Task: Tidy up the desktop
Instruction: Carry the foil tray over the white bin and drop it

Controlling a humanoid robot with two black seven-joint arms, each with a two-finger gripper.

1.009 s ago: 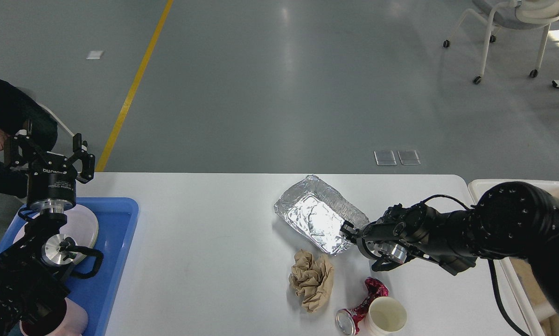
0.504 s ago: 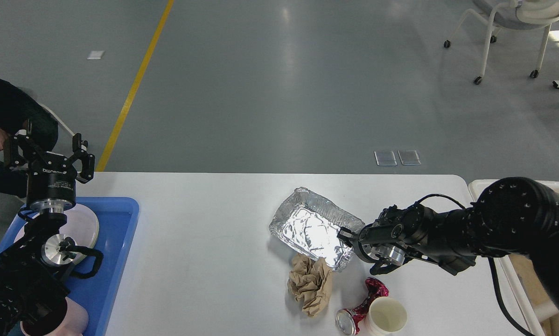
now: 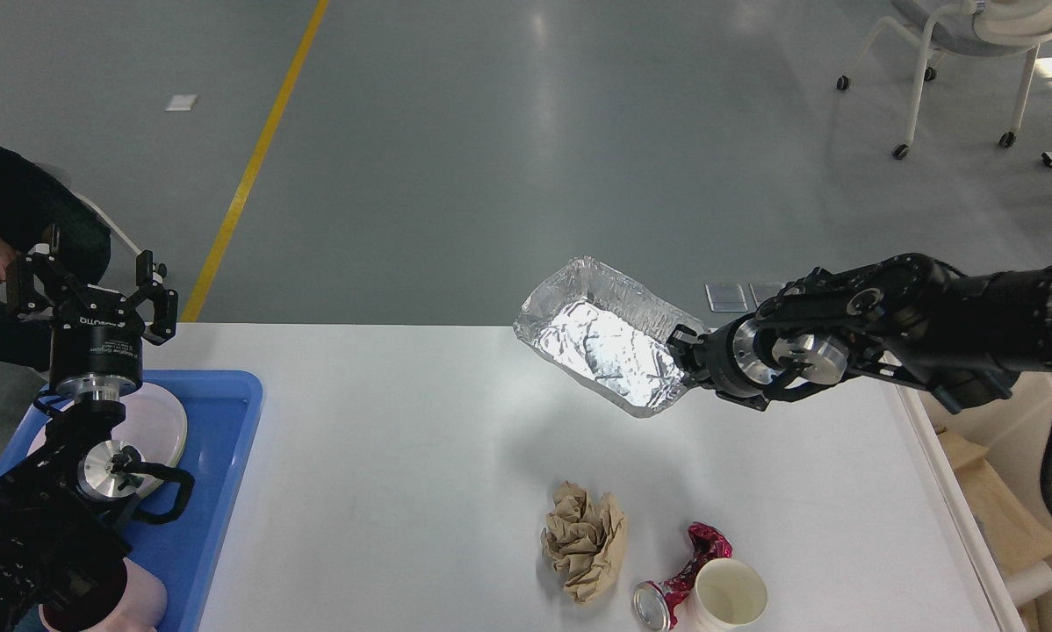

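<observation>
Desktop [image 3: 421,456], right pincer [image 3: 686,355] raised above it

Probably lab: yellow-lined floor [image 3: 254,167]

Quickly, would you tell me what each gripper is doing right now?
Left gripper: open, holding nothing, above the blue tray.
Right gripper: closed on the foil tray, lifted off the desktop.

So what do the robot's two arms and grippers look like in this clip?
Both arms are black and built of rounded segments. The left gripper has a black cylindrical body with white lettering, a silver ring below it and two black jaws. The right gripper is black behind a shiny silver wrist disc. Thin black cables loop beside both arms.
</observation>
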